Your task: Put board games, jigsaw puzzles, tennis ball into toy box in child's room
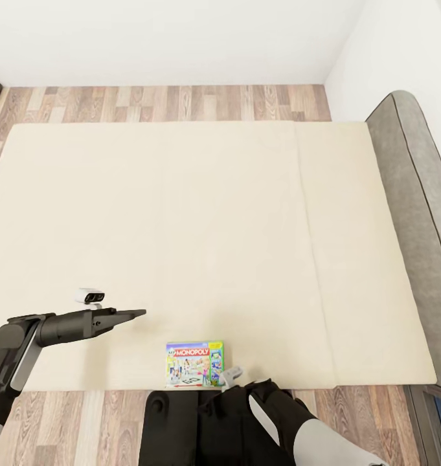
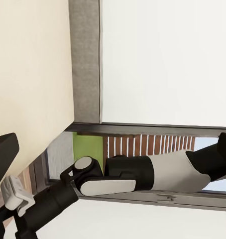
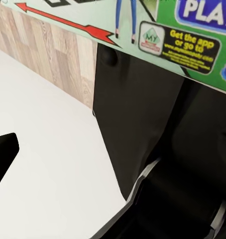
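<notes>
A green-white board game [image 1: 194,364] with a red Monopoly banner lies flat on the beige bed [image 1: 214,220], close to the near edge. My right gripper [image 1: 229,378] sits just off the box's right corner, at the mattress edge. Its wrist view shows the box print [image 3: 192,42] very close, with one black fingertip [image 3: 2,152] apart from it and nothing held, so it looks open. My left gripper [image 1: 141,313] hovers over the mattress, left of the box and further in, holding nothing; one fingertip [image 2: 2,157] shows at the frame's edge.
The grey headboard [image 1: 414,194] runs along the bed's right side. Wood-plank floor [image 1: 181,103] and a white wall lie beyond the far edge. My black base [image 1: 201,427] stands against the near edge. The left wrist view shows my right arm [image 2: 143,174].
</notes>
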### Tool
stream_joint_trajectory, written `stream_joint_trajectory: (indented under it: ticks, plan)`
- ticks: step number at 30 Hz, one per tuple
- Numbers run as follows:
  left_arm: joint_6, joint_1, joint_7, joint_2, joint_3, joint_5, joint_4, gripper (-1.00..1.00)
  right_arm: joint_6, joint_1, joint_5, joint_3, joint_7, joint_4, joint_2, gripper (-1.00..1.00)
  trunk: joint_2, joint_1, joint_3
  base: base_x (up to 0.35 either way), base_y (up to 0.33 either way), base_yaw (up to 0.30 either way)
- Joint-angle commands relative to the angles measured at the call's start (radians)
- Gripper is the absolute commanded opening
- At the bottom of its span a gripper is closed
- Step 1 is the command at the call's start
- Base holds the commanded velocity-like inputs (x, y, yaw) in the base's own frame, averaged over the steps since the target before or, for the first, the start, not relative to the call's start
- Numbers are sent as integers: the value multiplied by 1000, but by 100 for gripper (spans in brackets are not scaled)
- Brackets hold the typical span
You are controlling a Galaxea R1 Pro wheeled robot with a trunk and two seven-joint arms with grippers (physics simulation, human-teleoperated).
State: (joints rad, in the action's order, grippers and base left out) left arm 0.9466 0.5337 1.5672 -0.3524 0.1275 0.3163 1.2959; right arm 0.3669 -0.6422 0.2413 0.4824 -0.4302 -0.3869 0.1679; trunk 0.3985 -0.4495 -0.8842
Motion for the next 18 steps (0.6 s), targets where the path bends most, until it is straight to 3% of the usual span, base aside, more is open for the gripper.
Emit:
stream_joint_trajectory:
  ticks: [1,18]
  plan:
    - [11,0,4,0,0,0,0,100,5,-1,10,5,2,-1,-1,100,2,-1,-1,0,0,0]
    - [11,0,4,0,-1,-1,0,100,-33,-2,8,5,11,-3,1,100,2,-1,-3,0,0,0]
